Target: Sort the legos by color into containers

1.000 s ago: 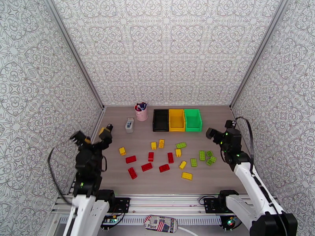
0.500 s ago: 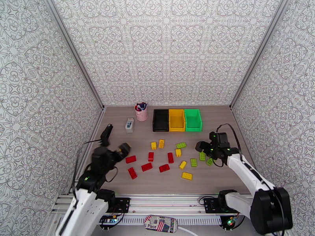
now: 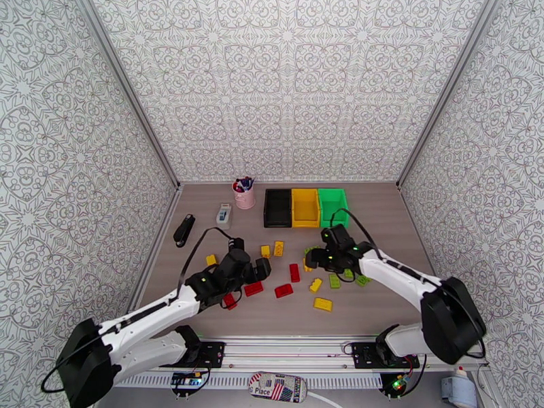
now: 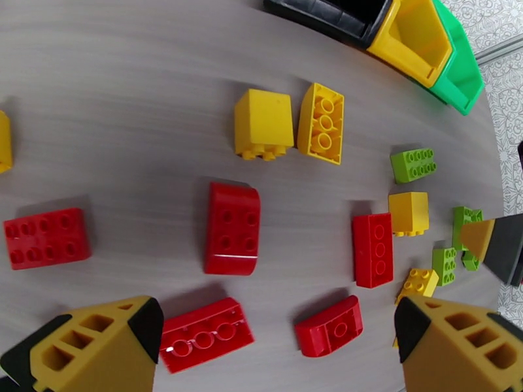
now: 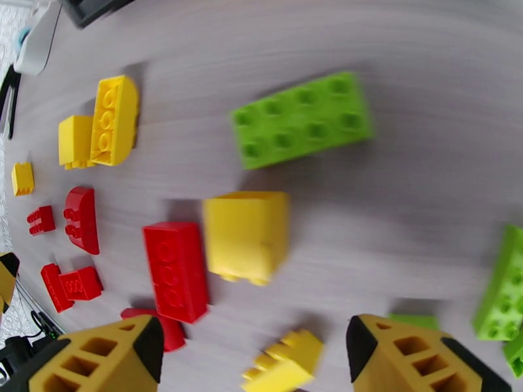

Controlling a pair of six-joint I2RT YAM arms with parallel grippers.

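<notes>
You had light, hard plastic legos (image 3: 283, 290) to deal with: stiff and smooth-sided. They did not look fragile, but one could skid or tip if a finger nudged it before the other landed. I judged each was best taken across its two flat long sides, low on the body, not over the studs.

They lay scattered on the table (image 3: 381, 212) in front of the black bin (image 3: 277, 208), yellow bin (image 3: 305, 207) and green bin (image 3: 333, 206), which stood in a row at the far side. I could make out no brick inside any of them. Reds sat mostly to the left, greens to the right, and yellows were mixed through the middle.

Your left tool (image 4: 278, 325) was spread as wide as it goes and carried nothing. It hung low over the reds, with an upturned red brick (image 4: 206, 334) just inside its left finger and a curved red piece (image 4: 330, 325) nearer the right one. It looked to be touching neither.

Your right tool (image 5: 255, 338) also had its fingers apart with nothing between them, though less widely. It was over the middle of the scatter. A yellow brick (image 5: 247, 235) lay just ahead of the gap, a red brick (image 5: 175, 269) was right beside that, and a long green brick (image 5: 302, 119) sat farther on. That view was blurred, so I could not tell which one you meant to take.
</notes>
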